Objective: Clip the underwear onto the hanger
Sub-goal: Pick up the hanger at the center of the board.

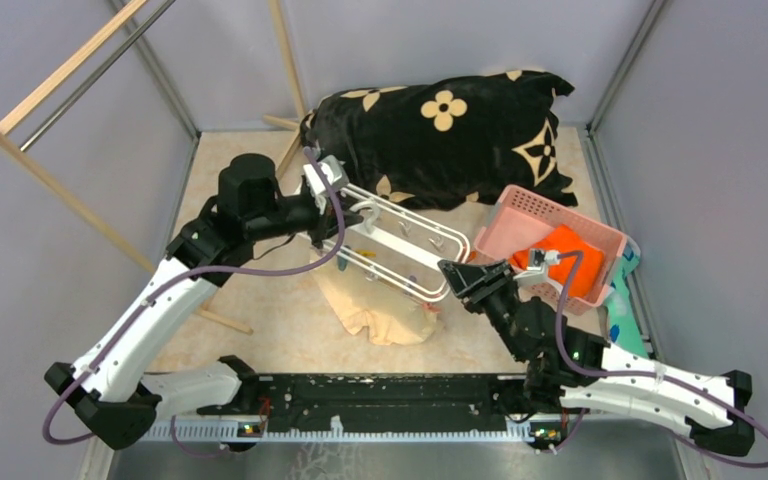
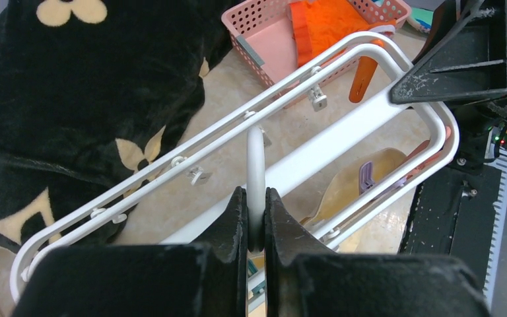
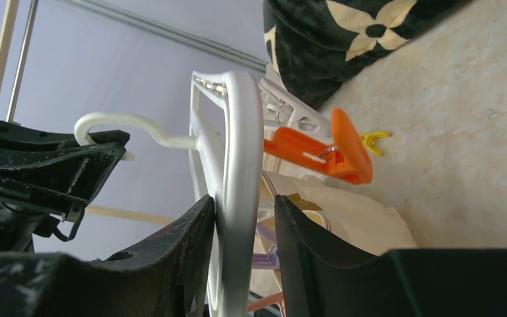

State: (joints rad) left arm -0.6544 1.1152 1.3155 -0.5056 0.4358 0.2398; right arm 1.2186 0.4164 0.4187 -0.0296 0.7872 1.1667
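Underwear (image 1: 380, 310) hangs above the table (image 1: 260, 320) at about 6 o'clock from the table's middle, under the near edge of the hanger (image 1: 400, 245), and clips hold it there.

Now by size. At 12 o'clock a black blanket (image 1: 440, 130) with cream flowers is heaped against the back wall. At 10 o'clock you see a wooden rack (image 1: 50, 180) with a metal bar.

At 3 o'clock the pink perforated basket (image 1: 520, 212) sits tilted and holds a bright orange cloth (image 1: 572, 262); nothing else shows inside it. A teal item (image 1: 625, 305) lies just beside it at 4 o'clock.

The hanger is held off the table, slanting from 10 toward 4 o'clock. Your left gripper (image 2: 255, 206) is clamped tight on its curved hook. Your right gripper (image 3: 244, 211) straddles the frame's end rail: the jaws stand apart, one finger against the rail, a gap showing beside the other.

Smallest, an orange clip (image 3: 323, 150) dangles from the frame above the underwear, and a purple clip (image 3: 264, 257) hangs lower.
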